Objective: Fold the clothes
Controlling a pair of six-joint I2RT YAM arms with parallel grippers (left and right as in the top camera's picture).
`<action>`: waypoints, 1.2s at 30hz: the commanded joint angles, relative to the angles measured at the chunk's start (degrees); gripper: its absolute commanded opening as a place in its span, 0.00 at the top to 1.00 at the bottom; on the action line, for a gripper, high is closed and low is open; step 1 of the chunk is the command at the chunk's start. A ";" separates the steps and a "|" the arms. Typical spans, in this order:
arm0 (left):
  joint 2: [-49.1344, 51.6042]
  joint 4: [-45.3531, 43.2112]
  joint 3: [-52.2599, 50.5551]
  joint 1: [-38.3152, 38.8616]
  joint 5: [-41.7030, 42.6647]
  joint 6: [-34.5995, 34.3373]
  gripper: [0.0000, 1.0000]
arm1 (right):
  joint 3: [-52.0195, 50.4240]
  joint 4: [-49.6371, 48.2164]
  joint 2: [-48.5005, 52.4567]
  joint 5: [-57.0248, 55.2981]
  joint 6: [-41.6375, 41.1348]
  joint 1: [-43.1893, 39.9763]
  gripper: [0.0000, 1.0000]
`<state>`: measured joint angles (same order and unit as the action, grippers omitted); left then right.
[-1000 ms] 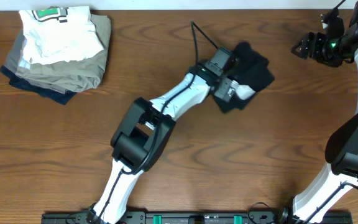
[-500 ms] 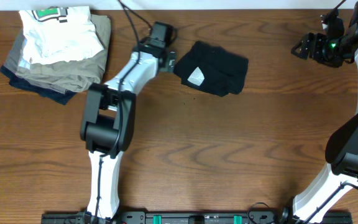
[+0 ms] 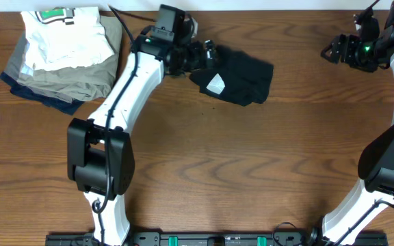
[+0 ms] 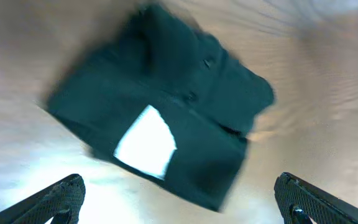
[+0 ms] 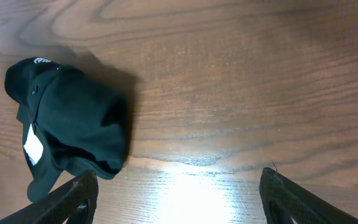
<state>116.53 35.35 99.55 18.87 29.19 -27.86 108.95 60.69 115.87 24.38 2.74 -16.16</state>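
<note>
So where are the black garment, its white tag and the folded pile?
black garment (image 3: 246, 71), overhead view, middle of its cloth
white tag (image 3: 215, 85), overhead view, centre of the tag
folded pile (image 3: 67, 41), overhead view, white top garment

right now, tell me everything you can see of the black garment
The black garment is soft, matte cloth folded into a compact, slightly rumpled bundle. It lies flat on the wooden table, near the far edge. A white tag sits on its upper face towards the left, and a small white mark shows at one corner. The left gripper hangs open at its upper left edge without gripping it.
</note>
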 commanded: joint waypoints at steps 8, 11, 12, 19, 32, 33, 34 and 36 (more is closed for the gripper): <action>2.95 0.42 -5.25 3.80 -8.24 -26.18 0.02 | 0.02 -0.04 -0.04 -0.39 0.79 -0.33 0.18; 2.97 0.20 -6.45 5.07 -12.17 -31.08 0.02 | 0.02 -0.04 -0.04 -0.37 0.79 -0.33 0.18; 2.97 0.00 -6.69 5.46 -13.18 -32.41 0.02 | 0.02 -0.04 -0.04 -0.37 0.79 -0.33 0.18; 3.50 -7.91 -10.45 8.55 -18.43 -40.50 0.01 | 0.02 -0.02 -0.04 -0.37 0.76 -0.33 0.18; 5.97 -14.21 -14.21 10.25 -21.33 -45.03 0.06 | 0.02 0.24 -0.04 -0.37 0.74 -0.26 0.18; 6.75 -14.73 -14.21 10.51 -21.31 -45.48 0.06 | 0.00 0.26 -0.04 -0.37 0.74 -0.26 0.19; 7.30 -15.45 -14.21 10.73 -21.31 -45.59 0.07 | 0.00 0.31 -0.04 -0.37 0.74 -0.26 0.19; 8.74 -17.86 -14.21 11.02 -21.33 -45.59 0.08 | 0.00 0.44 -0.04 -0.37 0.76 -0.26 0.19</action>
<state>122.63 19.09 85.67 29.12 8.95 -72.25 108.95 60.88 115.87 23.94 2.76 -16.16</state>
